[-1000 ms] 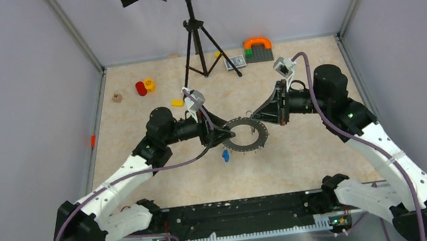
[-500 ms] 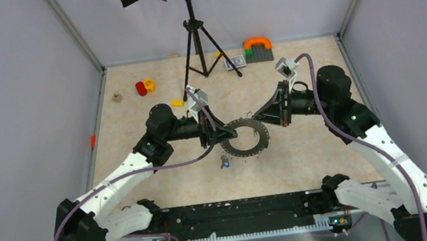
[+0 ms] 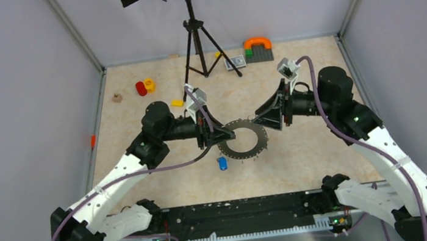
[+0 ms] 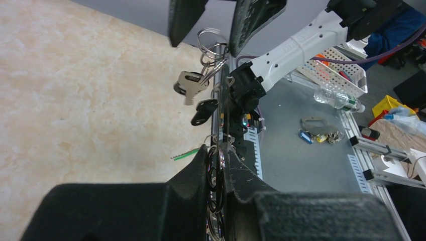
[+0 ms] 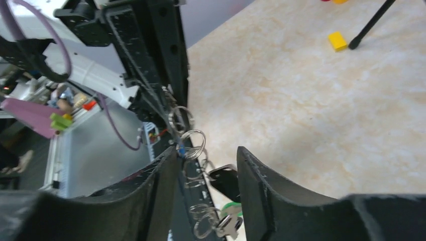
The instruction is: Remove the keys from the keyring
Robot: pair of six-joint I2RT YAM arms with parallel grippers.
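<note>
**Fig. 2-arm hold during key removal.** The left end effector [image 3: 227, 135] is clamped tight on the left rim of the keyring [image 3: 246, 154]. It holds the ring roughly level and, as far as can be judged, clear of the worktop [image 3: 302, 165], so the keys dangle beneath it on small split rings [image 4: 211, 40].

At the ring's far-right rim the right end effector [image 5: 207, 153] stands partly open and grips nothing. Its 2 fingers straddle a cluster of those split rings.

Below the rim hang 1 silver key [image 4: 187, 84] and 1 black-headed key [image 4: 203, 111]. A green-tagged key [image 4: 183, 154] hangs closer to the left grip. 1 blue-tagged key [image 3: 222, 163] lies on the worktop just beside the ring's near-left rim, apart from it and evidently off.

Anchoring the ring with 1 arm probably steadies it while the other arm works a split ring free. The next closure may not catch 1 split ring alone, because its neighbours crowd close.
</note>
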